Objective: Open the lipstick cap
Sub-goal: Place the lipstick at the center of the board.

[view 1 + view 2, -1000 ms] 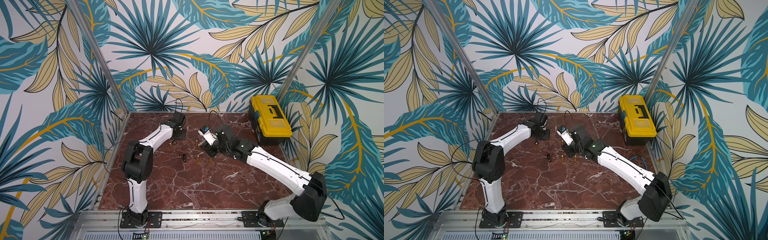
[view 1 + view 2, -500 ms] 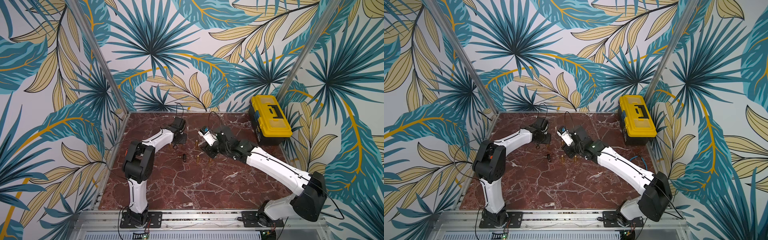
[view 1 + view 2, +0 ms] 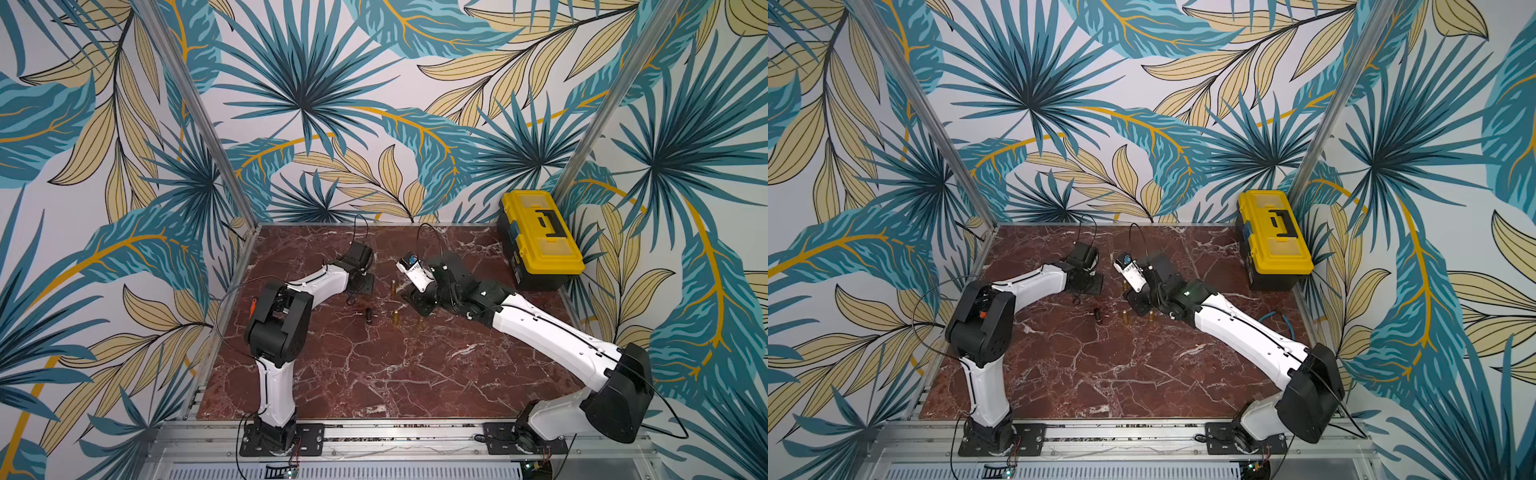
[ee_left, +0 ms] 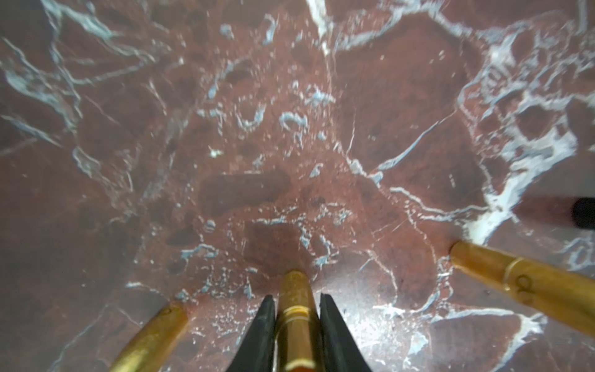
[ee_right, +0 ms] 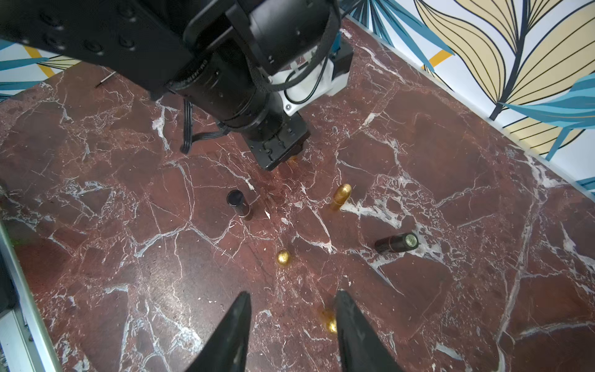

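Gold metallic lipstick tube (image 4: pixel 296 319): upright on red marble table (image 4: pixel 289 128), cap on, bright ring at the seam. It stands between the fingers of the left pincer (image 4: pixel 297 298); contact not resolvable.

Second gold lipstick tube (image 5: pixel 341 196): upright, capped, near the first.

Third gold lipstick tube (image 5: pixel 283 257): upright, seen end-on.

Fourth gold lipstick tube (image 5: pixel 330 323): mostly hidden.

Black cylindrical lipstick tube (image 5: pixel 238 204): upright, capped.

Dark brown lipstick tube (image 5: pixel 397 243): upright, apart from the others.

Gold lipstick (image 4: pixel 294 322) between the left tool's (image 4: pixel 296 296) black jaws, on red marble (image 4: pixel 289 128).
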Available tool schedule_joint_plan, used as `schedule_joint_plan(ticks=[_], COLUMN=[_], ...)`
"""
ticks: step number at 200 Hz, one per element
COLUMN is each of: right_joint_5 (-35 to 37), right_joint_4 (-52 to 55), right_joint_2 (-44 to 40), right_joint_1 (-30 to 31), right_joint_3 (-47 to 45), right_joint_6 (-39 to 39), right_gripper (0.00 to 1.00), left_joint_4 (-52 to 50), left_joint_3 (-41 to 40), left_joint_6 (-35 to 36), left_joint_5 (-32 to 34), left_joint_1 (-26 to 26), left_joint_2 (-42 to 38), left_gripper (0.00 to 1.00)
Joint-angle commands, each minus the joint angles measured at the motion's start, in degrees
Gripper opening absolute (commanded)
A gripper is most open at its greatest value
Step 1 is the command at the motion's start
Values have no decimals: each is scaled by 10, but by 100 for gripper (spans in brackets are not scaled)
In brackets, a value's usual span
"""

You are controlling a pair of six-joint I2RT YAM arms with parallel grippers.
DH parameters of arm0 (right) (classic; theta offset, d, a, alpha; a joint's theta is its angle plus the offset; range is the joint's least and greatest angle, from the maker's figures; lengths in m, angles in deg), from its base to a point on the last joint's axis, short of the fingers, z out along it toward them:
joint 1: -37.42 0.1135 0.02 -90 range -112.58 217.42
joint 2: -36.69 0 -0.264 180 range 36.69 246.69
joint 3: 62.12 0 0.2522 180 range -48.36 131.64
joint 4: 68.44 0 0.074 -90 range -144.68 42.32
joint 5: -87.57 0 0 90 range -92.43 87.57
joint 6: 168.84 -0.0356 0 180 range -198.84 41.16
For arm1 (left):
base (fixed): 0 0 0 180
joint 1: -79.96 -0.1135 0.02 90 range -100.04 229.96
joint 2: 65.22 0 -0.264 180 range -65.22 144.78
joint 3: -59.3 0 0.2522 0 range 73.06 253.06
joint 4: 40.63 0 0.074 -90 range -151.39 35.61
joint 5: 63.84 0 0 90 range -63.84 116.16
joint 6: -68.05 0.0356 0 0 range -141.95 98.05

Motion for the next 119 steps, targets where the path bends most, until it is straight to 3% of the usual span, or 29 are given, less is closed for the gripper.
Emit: schedule_joint_plan(ticks=[1,31,119], right_joint_5=[5,4,5], right_joint_4=[-3,-3,-2], right_joint_2=[5,10,14], right_joint_1=[-2,-1,-1], right_joint_3=[-9,-8,-9], right_joint_6=[2,1,4], right_gripper=[46,46,46], left_joint_4=[11,12,12], left_joint_3=[-8,-8,-4], left_joint_6=[-4,-3,9], left_joint_5=[4,4,19], left_joint_1=[3,3,6], left_joint_2=[-19,-23,-17], left_gripper=[26,21,20])
